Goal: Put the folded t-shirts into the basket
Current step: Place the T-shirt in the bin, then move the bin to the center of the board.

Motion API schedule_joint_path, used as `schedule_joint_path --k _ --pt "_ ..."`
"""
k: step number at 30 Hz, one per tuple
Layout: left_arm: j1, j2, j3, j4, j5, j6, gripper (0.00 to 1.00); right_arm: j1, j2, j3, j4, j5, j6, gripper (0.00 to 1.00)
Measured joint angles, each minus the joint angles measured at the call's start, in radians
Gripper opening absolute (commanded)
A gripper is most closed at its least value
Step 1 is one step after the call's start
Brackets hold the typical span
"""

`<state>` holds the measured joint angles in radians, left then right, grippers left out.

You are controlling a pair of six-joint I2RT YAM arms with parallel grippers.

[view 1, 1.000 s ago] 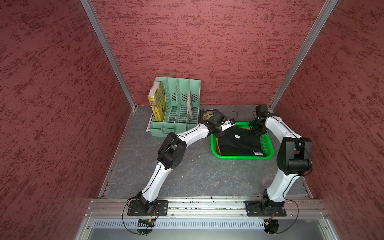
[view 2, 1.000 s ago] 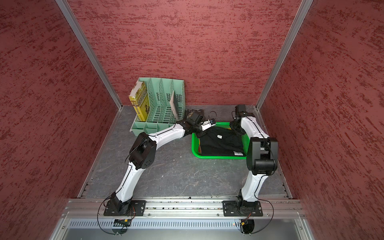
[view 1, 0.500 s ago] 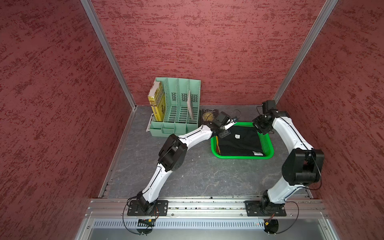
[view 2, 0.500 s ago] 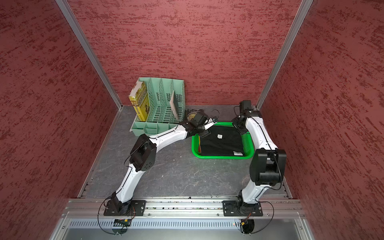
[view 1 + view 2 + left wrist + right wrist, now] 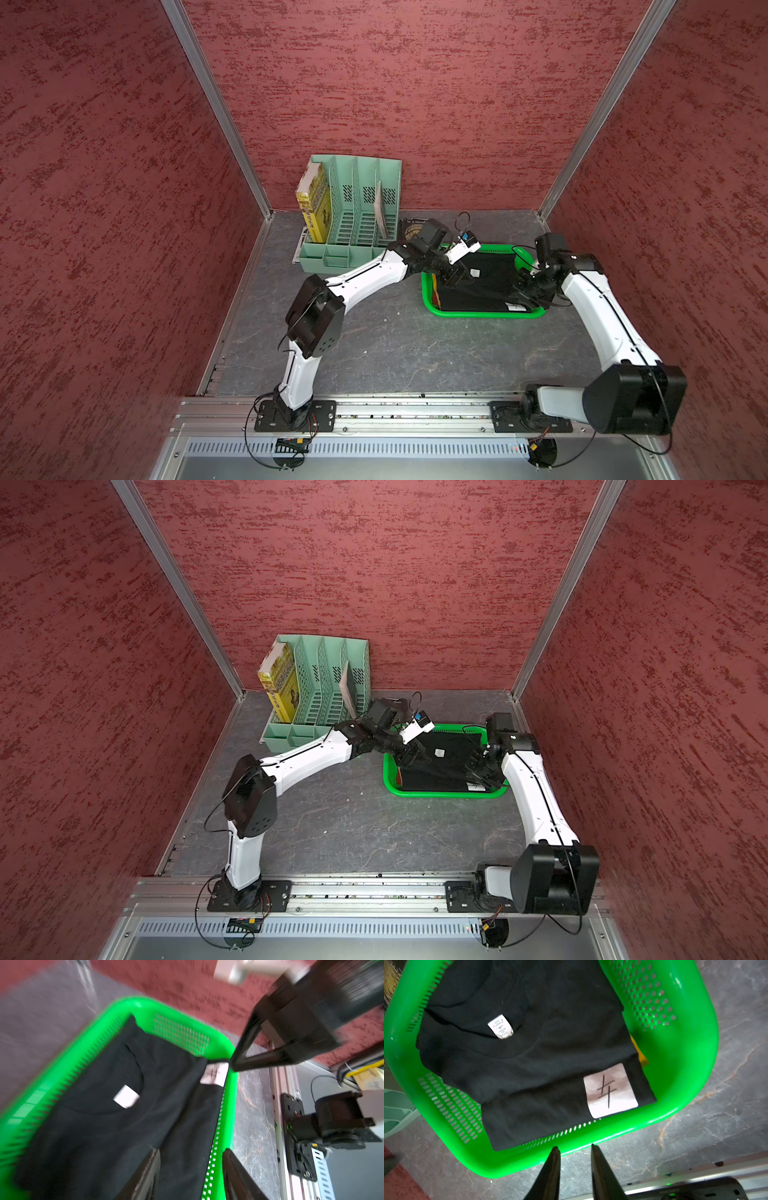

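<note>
The green basket (image 5: 482, 312) (image 5: 440, 792) stands at the right of the table. A black folded t-shirt (image 5: 539, 1064) (image 5: 124, 1126) lies flat on top inside it, with a white neck tag (image 5: 500, 1026) and a white marked patch (image 5: 610, 1089). A mustard yellow sliver (image 5: 640, 1052) shows under it, and a thin dark red edge (image 5: 400, 776) shows at the basket's left end. My left gripper (image 5: 455, 276) (image 5: 191, 1159) is open over the shirt's left edge and the basket wall, holding nothing. My right gripper (image 5: 521, 286) (image 5: 574, 1147) hangs over the basket's right end, open narrowly and empty.
A mint-green file organizer (image 5: 353, 224) with a yellow book (image 5: 316, 208) stands at the back left. A dark book (image 5: 411, 226) lies behind my left arm. Red walls close in on three sides, and a metal rail (image 5: 395, 409) runs along the front.
Both grippers let go of the black shirt, which still lies flat in the basket. The right gripper drew back to the basket's right side.
</note>
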<state>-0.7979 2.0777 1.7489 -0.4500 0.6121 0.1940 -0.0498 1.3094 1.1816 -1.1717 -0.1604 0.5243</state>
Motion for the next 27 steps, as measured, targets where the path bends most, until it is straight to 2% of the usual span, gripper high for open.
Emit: schedule_joint_path --k 5,9,17,21,24,27 --pt "-0.011 0.153 0.058 -0.101 0.005 0.032 0.47 -0.001 0.084 -0.019 0.005 0.031 0.002 0.12" --pt "-0.026 0.190 0.077 -0.156 -0.060 0.053 0.46 -0.009 0.196 -0.035 0.040 0.050 0.019 0.09" --pt "-0.037 0.193 0.086 -0.172 -0.146 0.066 0.46 -0.089 0.316 -0.071 0.133 0.097 0.065 0.07" --pt "-0.031 0.188 0.069 -0.168 -0.158 0.064 0.46 -0.101 0.322 -0.084 0.189 0.121 0.075 0.12" --pt "-0.023 0.157 0.016 -0.142 -0.169 0.056 0.47 -0.103 0.311 -0.093 0.198 0.121 0.077 0.14" --pt "-0.009 0.073 -0.094 -0.107 -0.172 0.032 0.47 -0.103 0.283 -0.119 0.198 0.114 0.078 0.15"
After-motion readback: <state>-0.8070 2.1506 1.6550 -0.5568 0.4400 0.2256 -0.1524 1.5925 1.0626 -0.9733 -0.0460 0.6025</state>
